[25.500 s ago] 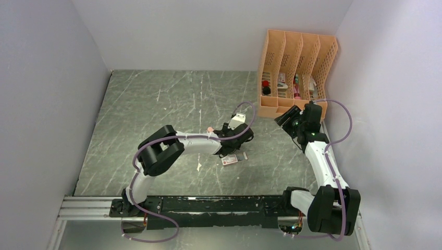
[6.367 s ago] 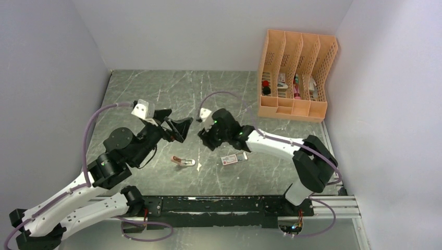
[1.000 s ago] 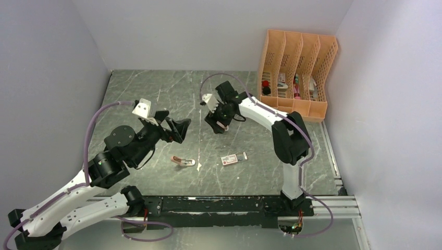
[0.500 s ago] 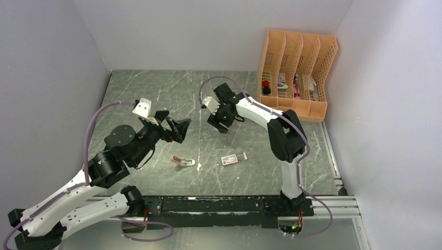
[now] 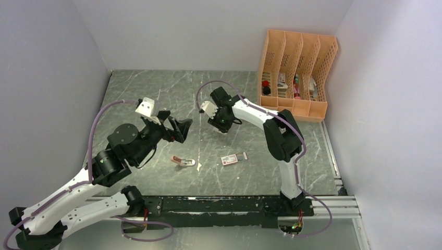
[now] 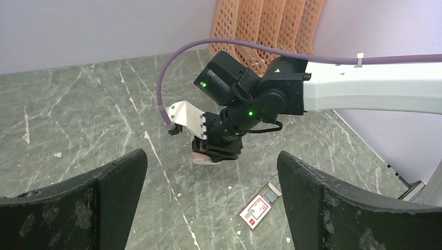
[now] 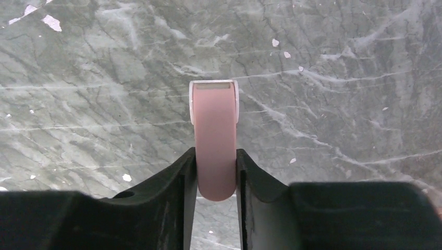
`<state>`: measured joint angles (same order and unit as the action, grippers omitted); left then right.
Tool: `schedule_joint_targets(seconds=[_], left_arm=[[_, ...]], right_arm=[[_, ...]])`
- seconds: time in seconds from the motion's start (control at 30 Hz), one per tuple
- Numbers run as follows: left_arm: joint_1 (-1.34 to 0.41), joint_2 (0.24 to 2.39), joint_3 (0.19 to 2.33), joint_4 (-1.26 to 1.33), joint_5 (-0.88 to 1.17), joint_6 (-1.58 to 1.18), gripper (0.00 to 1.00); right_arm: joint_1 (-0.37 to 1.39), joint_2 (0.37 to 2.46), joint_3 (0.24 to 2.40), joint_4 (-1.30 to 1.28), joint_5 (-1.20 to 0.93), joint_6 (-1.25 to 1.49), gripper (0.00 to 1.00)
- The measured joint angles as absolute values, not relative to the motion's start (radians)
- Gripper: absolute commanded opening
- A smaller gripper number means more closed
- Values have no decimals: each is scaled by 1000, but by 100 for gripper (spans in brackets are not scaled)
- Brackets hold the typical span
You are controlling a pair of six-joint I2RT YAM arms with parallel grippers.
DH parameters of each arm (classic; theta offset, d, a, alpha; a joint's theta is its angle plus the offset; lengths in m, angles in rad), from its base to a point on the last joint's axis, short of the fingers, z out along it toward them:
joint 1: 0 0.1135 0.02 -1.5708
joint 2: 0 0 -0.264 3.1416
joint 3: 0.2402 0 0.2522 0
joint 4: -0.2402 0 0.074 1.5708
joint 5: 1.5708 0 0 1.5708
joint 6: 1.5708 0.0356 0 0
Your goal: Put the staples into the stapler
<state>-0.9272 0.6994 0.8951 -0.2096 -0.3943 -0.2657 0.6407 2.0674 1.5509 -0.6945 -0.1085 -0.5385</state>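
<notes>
In your top view, the file organizer (image 5: 297,73) stands at the upper right, in the far right corner of the table (image 5: 146,94). Just above the frame's centre, a mini stapler (image 7: 214,140) sits between the fingers of the right gripper (image 5: 221,125), touching both. To its left and apart from it hangs the left gripper (image 5: 183,129). Below them, on the table, you have the staple box (image 5: 233,158) near the centre. To its left, well apart, lies a second stapler (image 5: 183,161).
</notes>
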Motion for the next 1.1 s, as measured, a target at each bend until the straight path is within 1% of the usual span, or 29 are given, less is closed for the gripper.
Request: schedule_joint_targets(seconds=[0.27, 0.53, 0.6, 0.67, 0.73, 0.83, 0.97, 1.1], left_arm=[[-927, 697, 903, -221, -397, -266, 99], [-927, 637, 905, -231, -443, -266, 99], [-927, 620, 905, -232, -446, -266, 99], [-927, 614, 905, -235, -448, -266, 99], [-927, 613, 905, -243, -451, -269, 99], [-927, 615, 905, -263, -452, -270, 99], [-927, 617, 905, -286, -449, -268, 99], [-927, 636, 920, -307, -411, -245, 99]], right_arm=[[674, 2055, 1540, -692, -121, -528, 32], [790, 2010, 1521, -687, -169, -532, 32], [815, 2017, 1525, -699, -176, -537, 38], [828, 2025, 1531, -706, -184, -540, 50], [833, 2030, 1532, -706, -191, -541, 56], [833, 2032, 1531, -702, -200, -540, 59], [828, 2013, 1501, -656, -215, -520, 60], [781, 1896, 1376, -566, -299, -452, 60]])
